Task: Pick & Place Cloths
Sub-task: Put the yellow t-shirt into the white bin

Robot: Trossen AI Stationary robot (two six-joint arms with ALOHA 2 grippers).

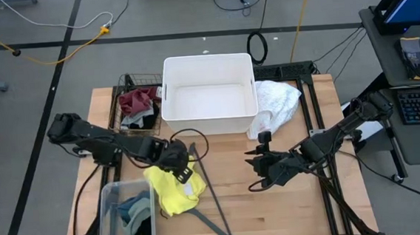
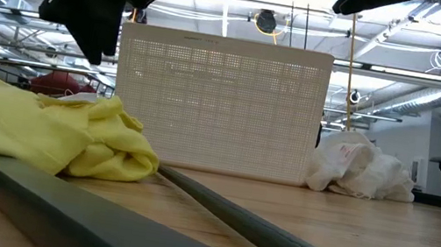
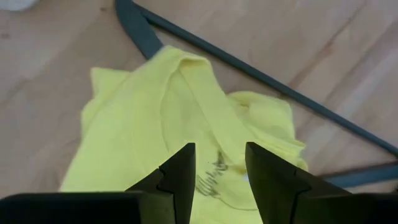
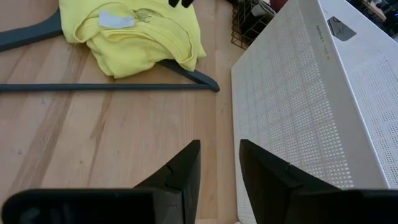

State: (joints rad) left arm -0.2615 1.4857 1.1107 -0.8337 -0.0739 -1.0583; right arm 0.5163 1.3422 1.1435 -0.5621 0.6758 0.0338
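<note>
A yellow cloth (image 1: 174, 190) (image 3: 155, 106) lies crumpled on the wooden table near its left front, draped over one arm of a dark grey hanger (image 1: 210, 199). My left gripper (image 1: 180, 166) (image 3: 219, 158) hangs above the yellow cloth, pointing steeply down, open and clear of it. In the low view it is well above the cloth (image 2: 51, 128). My right gripper (image 1: 254, 170) (image 4: 219, 152) waits open over bare wood right of centre, nothing between its fingers. A white cloth (image 1: 276, 102) lies bunched against the white bin's right side.
A white perforated bin (image 1: 206, 58) stands at the far middle. Left of it, a wire basket (image 1: 128, 82) holds maroon (image 1: 138, 100) and grey cloths. A clear plastic box (image 1: 107, 213) at the front left holds teal and grey cloths (image 1: 135, 215). Bare wood lies between the grippers.
</note>
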